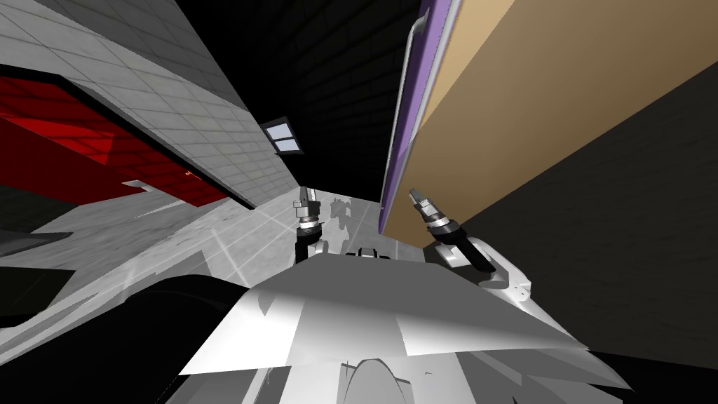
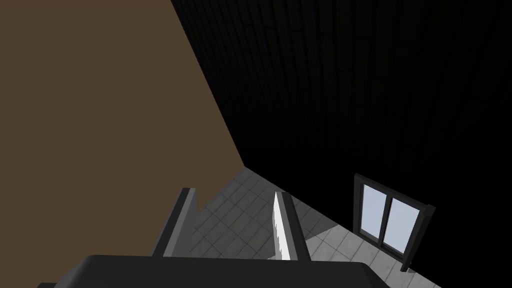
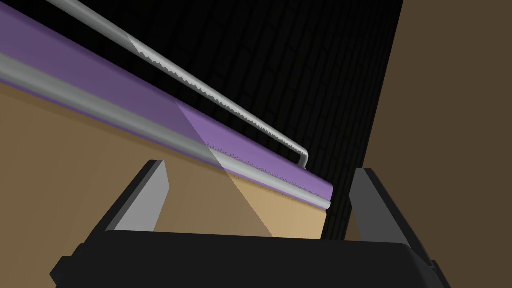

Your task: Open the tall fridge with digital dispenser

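Beside the fridge's (image 1: 533, 105) tan side, the right hand (image 1: 415, 194) is open and empty. Its wrist view shows the handle's (image 3: 200, 85) bent end joining the purple door (image 3: 150, 105). The head view shows the handle running lengthwise along it. The left hand (image 1: 308, 191) is open, well apart.

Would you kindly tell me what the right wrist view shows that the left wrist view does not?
Right wrist view: the purple door edge and its grey handle bar, beyond the open right hand. Left wrist view: a window and tiled floor beyond the open left hand. Both: a brown flat surface beside a dark wall.
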`<state>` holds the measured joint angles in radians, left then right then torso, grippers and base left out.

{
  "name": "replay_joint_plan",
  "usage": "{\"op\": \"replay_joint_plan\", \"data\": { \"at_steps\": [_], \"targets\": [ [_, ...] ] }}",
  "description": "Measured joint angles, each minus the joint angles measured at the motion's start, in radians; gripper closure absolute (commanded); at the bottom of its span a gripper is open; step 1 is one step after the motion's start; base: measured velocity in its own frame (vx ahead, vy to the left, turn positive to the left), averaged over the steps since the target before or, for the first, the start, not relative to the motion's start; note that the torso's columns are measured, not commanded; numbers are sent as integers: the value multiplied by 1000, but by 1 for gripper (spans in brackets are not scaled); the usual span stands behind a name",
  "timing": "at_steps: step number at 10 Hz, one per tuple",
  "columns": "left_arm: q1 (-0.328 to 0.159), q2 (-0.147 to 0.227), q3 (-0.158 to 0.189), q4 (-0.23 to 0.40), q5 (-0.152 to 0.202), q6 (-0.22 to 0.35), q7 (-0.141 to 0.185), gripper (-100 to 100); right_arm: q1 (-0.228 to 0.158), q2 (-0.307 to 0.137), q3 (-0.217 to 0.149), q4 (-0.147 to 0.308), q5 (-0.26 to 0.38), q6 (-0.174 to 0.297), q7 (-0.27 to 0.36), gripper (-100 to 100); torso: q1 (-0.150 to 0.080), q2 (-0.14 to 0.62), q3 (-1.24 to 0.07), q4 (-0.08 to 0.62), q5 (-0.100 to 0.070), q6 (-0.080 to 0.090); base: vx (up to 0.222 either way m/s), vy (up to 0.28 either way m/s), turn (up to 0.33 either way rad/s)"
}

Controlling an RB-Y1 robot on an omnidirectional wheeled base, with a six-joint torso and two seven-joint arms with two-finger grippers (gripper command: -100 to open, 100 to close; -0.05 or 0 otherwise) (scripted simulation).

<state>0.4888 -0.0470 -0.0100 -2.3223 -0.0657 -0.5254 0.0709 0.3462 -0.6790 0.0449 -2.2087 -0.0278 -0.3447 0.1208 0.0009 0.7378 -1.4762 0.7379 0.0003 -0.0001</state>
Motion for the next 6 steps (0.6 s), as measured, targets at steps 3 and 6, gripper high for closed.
{"op": "replay_joint_plan", "data": {
  "at_steps": [3, 6],
  "targets": [
    [0, 0, 0, 0, 0, 0, 0, 0, -33, -88, 3, 26, 1, 2, 0, -100, 0, 0, 0, 0, 0, 0, 37, 46, -35],
    [0, 0, 0, 0, 0, 0, 0, 0, -61, -180, 3, 49, 3, 4, 2, -100, -1, 0, 0, 0, 0, 0, 31, 36, -37]
  ]
}}
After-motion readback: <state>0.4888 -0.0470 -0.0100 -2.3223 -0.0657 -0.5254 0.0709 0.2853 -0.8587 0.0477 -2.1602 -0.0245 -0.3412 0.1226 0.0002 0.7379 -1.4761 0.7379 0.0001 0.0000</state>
